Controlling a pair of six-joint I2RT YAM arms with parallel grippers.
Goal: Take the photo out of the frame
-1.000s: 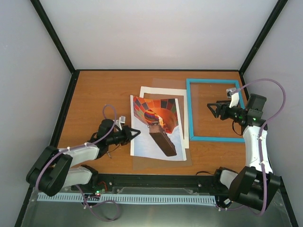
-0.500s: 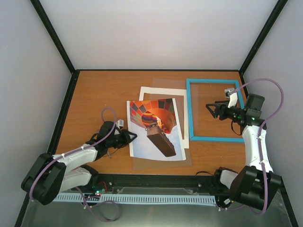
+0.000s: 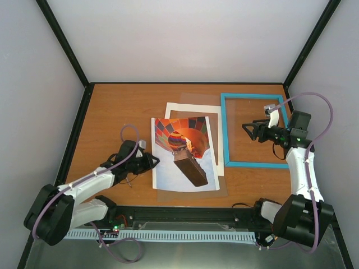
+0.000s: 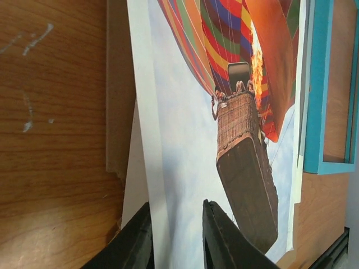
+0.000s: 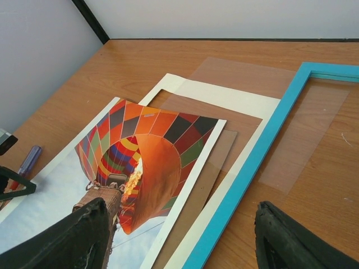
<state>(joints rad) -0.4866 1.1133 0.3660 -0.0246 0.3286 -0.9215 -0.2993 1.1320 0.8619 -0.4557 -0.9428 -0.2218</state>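
Two robot hands are out over the brown worktop (image 3: 112, 112), and the photo (image 3: 185, 154) of the striped balloon lies flat in the middle of it, picture side up. The photo is out of the frame (image 3: 255, 165). The blue frame lies flat just beside the photo's right edge. The left hand (image 3: 155, 161) is low at the photo's left edge, near its middle. Its two fingers (image 4: 224, 241) are only a little way apart. The white border of the photo runs between them, and they do not look pinched on it. The right hand (image 3: 247, 130) hangs above the inside of the frame, well to the right of the photo. Its fingers are spread wide and it holds nothing. A white mat board (image 3: 185, 106) pokes out from under the top of the photo. A brown board (image 5: 205, 188) shows from under the photo's right side. A clear sheet (image 5: 314, 134) lies past the photo's top right corner, partly inside the frame.
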